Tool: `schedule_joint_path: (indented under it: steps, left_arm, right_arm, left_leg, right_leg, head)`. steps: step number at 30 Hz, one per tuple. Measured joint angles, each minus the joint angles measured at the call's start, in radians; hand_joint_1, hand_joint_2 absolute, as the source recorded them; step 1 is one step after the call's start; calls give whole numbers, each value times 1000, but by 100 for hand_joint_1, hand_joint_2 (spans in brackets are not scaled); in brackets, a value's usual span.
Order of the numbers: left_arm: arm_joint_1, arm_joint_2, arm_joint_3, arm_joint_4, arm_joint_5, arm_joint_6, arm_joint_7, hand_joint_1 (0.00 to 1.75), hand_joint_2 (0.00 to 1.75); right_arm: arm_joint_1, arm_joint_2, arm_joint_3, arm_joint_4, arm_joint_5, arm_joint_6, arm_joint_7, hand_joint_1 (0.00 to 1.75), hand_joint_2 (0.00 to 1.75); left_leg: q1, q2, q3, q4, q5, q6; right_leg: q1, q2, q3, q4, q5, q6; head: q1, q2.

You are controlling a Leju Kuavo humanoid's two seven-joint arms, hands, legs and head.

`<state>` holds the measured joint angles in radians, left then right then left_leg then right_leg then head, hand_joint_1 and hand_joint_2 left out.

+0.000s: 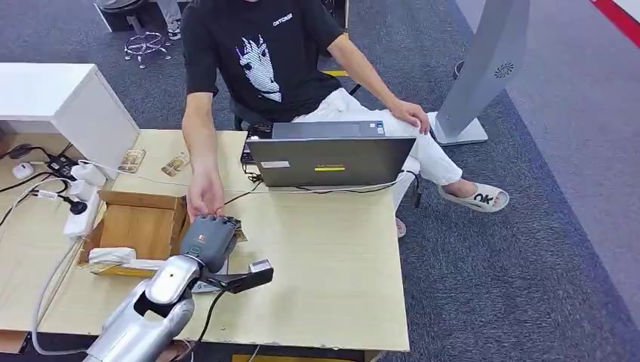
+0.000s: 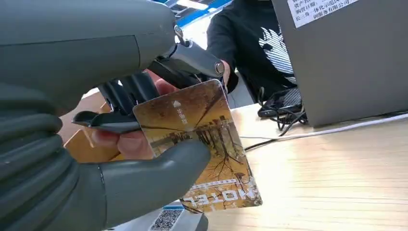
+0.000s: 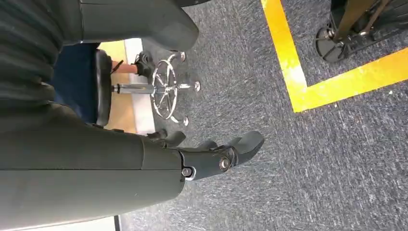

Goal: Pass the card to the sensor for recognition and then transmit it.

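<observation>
Card handover risks a drop if the robot lets go early.
The left hand (image 2: 120, 120) pinches the card (image 2: 202, 144) between thumb and fingers over the table (image 1: 324, 256), beside the box; the person's hand (image 1: 204, 197) seems to touch it. The right hand (image 3: 211, 154) hangs loosely curled, holding nothing.
</observation>
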<state>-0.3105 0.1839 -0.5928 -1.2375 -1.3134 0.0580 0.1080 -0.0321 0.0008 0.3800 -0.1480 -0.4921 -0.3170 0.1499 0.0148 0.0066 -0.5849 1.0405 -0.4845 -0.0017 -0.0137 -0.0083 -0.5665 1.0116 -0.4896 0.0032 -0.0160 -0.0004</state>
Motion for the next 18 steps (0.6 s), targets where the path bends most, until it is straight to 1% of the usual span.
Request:
schedule_joint_path:
  steps: [4, 6, 10, 11, 18]
  left_arm:
    - [-9, 0, 0, 3, -2, 1, 0, 175, 175]
    - [-12, -1, 2, 8, -19, 8, 12, 175, 175]
    - [-11, -17, 13, 50, -25, 69, 13, 175, 175]
    - [-11, -19, 17, 54, -24, 74, 13, 175, 175]
    - [-7, -35, 34, 56, -25, 72, 12, 175, 175]
  right_arm:
    - [0, 0, 0, 0, 0, 0, 0, 0, 175]
    - [0, 0, 1, 0, 3, 0, 0, 0, 175]
    - [0, 0, 6, 0, 6, -3, 0, 0, 175]
    - [0, 0, 8, 0, 6, -3, 0, 0, 175]
    - [0, 0, 13, 0, -1, -3, 3, 0, 175]
  left_leg:
    - [0, 0, 1, 0, 0, 0]
    - [0, 0, 1, 0, 0, 0]
    - [0, 0, 1, 0, 0, 1]
    - [0, 0, 1, 0, 0, 1]
    - [0, 0, 1, 0, 0, 1]
  right_leg:
    - [0, 0, 1, 0, 0, 0]
    - [0, -1, 2, 0, 0, 0]
    - [0, -1, 2, 0, 0, 0]
    - [0, -1, 2, 0, 0, 0]
    - [0, 0, 1, 0, 1, 1]
  head:
    - [0, 0]
    - [0, 0]
    - [0, 0]
    - [0, 0]
    - [0, 0]
